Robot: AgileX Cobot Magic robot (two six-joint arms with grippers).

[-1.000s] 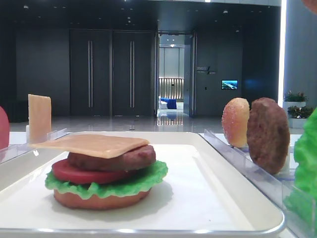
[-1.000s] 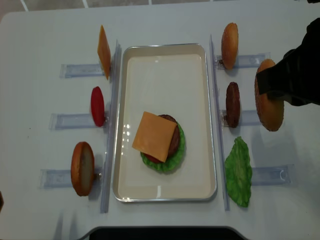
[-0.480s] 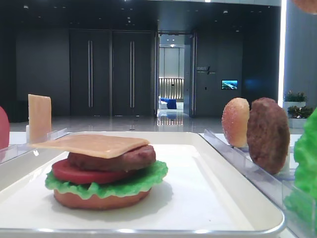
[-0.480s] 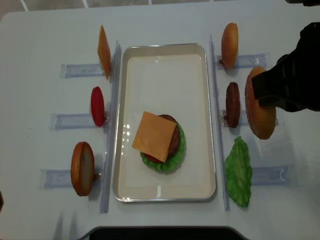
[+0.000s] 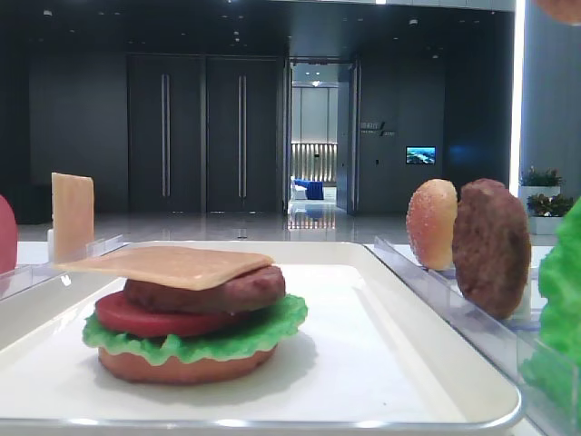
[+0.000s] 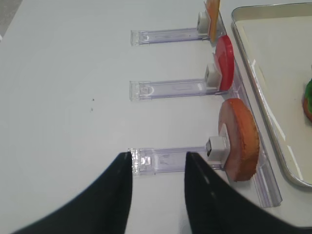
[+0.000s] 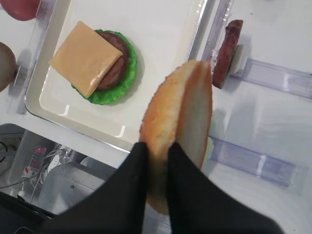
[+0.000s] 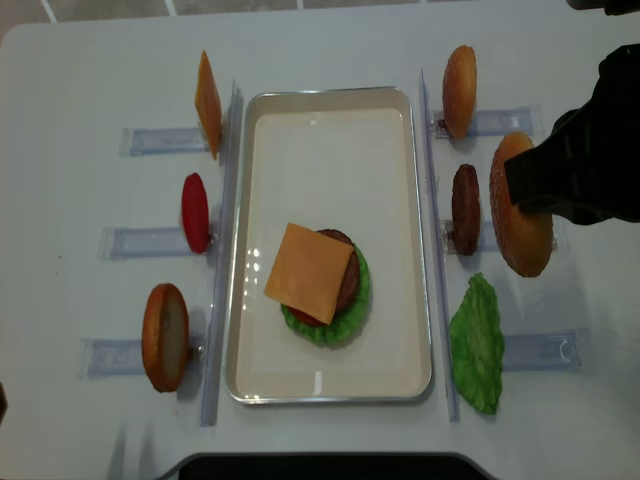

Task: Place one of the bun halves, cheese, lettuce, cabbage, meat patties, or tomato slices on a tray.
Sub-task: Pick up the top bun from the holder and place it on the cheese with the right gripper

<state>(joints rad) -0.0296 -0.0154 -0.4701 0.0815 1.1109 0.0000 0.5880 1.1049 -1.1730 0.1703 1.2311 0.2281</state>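
Note:
My right gripper is shut on a golden bun half, held on edge above the table right of the white tray. From overhead the bun half hangs beside the racked meat patty. On the tray sits a stack with a cheese slice on top of a patty, tomato, lettuce and a bottom bun. My left gripper is open over a clear rack, left of an orange-brown bun.
Clear racks flank the tray. The left ones hold a cheese slice, a tomato slice and a bun. The right ones hold a speckled bun and lettuce.
The right gripper has carried the bun half a little left, toward the tray, and slightly nearer the front. It has barely moved in the last half second. The stack is unchanged.

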